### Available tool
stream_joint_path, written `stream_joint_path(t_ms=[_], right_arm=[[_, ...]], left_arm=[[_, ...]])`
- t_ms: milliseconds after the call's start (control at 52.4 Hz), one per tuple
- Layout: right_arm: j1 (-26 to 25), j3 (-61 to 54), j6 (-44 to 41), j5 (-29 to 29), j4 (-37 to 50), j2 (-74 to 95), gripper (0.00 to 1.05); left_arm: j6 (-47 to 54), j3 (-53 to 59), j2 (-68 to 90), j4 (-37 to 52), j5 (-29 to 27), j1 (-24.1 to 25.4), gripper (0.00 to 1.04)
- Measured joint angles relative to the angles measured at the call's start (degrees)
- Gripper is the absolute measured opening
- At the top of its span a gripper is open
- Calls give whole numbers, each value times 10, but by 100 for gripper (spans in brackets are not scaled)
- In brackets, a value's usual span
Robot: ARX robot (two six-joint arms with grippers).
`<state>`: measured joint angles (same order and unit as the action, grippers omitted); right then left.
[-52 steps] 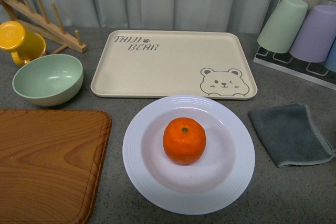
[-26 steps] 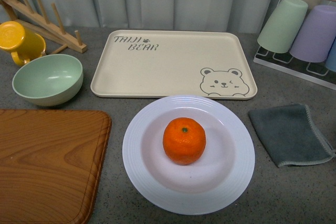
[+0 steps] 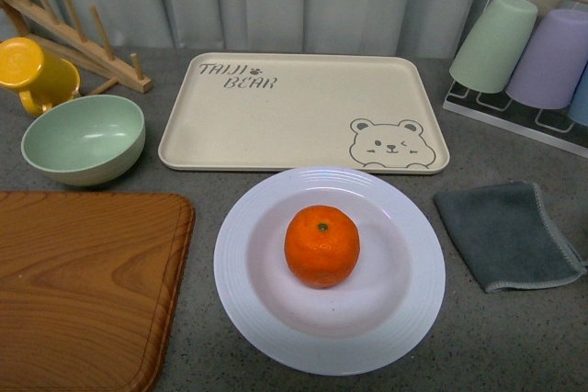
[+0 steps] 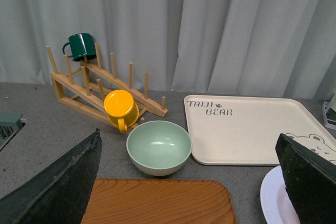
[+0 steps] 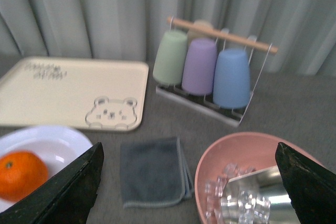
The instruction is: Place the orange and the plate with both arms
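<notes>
On the table (image 3: pixel 514 346), front middle, orange (image 3: pixel 322 246) is seen resting at the centre of plate (image 3: pixel 404 319), just beside bear tray (image 3: pixel 294 117). Both left tool (image 4: pixel 188 137) and right tool (image 5: pixel 189 145) are held spread wide, nothing grasped.

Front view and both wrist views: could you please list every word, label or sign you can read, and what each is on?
"TAIJI BEAR", a paw print after TAIJI: printed on the tray, which also has a bear face drawing.
Right wrist view: the same print is too blurred to read.
Nothing else shows any text.
</notes>
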<state>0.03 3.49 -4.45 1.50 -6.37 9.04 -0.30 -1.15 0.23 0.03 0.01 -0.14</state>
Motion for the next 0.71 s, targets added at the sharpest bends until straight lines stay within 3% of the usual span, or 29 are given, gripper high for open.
stream_joint_path(t_ms=[191,325,515,706], right_arm=[[1,37,15,49,203,357,96],[14,75,55,70,287,536,96],[24,143,143,129,297,717,96],[39,211,276,224,293,877,96]], left_arm=[[0,0,0,0,0,0,98],[0,0,0,0,0,0,98],[0,0,0,0,0,0,98],[0,0,0,0,0,0,98]])
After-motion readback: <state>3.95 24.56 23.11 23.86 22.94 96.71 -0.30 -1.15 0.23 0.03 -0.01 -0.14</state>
